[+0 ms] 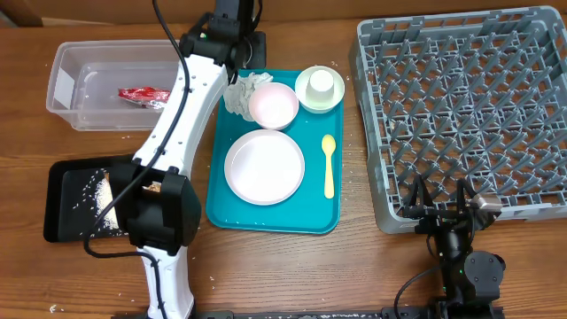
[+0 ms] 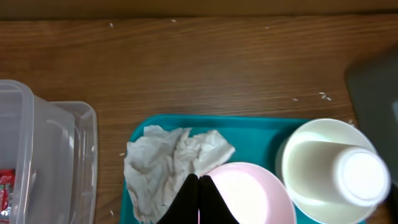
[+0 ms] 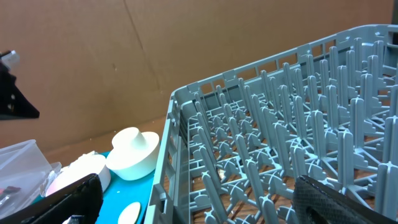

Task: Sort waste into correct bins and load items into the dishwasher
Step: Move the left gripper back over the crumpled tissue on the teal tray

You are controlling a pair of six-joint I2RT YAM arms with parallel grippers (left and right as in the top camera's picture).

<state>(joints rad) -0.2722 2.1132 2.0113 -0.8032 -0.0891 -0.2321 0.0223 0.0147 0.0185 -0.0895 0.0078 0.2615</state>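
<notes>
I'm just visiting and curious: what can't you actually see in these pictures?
Left wrist: the left gripper is shut beside the napkin; whether it pinches paper is unclear.
Left wrist: the red wrapper is cut by the left edge.
Overhead: the left arm covers part of the black tray.

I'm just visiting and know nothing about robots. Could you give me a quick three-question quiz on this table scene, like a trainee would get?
1. True or false: the large grey plastic dish rack already holds a dish.
2. What lies in the clear rectangular plastic tub? A) small dark-red wrapper B) yellow spoon C) white cup
3. Which gripper's jaws stand open?
Key: 1 false; 2 A; 3 the right gripper.
</notes>
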